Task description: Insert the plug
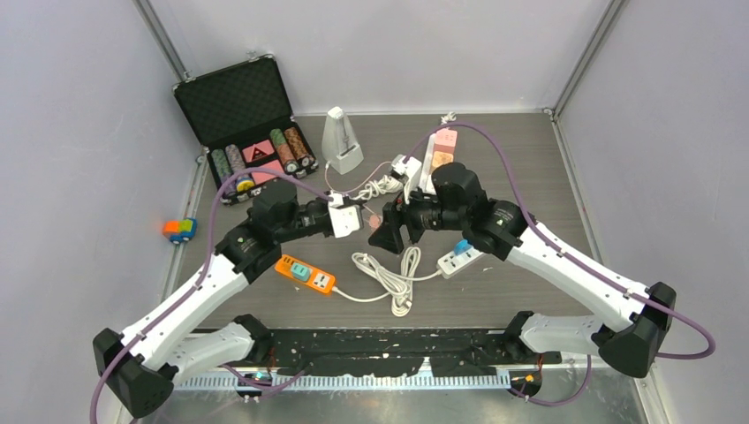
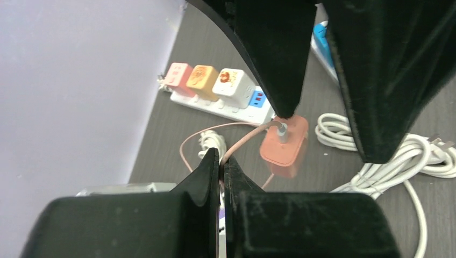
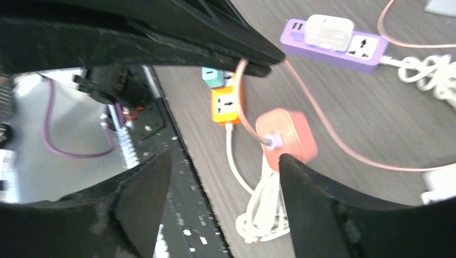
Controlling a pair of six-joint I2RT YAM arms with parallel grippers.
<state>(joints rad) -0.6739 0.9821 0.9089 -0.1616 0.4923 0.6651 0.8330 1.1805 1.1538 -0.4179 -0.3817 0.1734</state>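
The left arm [image 1: 190,296] and right arm [image 1: 570,265] rise from the near edge of the table [image 1: 530,159], elbows out, wrists meeting mid-surface. The left gripper [image 2: 221,161] is pinched closed on a thin pink cable [image 2: 244,138]. The right gripper [image 3: 225,156] is spread wide.

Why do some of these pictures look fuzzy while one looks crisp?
Top external view is crisp and evenly lit, with soft shadows only. In the left wrist view the pink charger looks ghosted at its lower edge, likely motion. The right wrist view is softest: charger and orange power strip are smeared.
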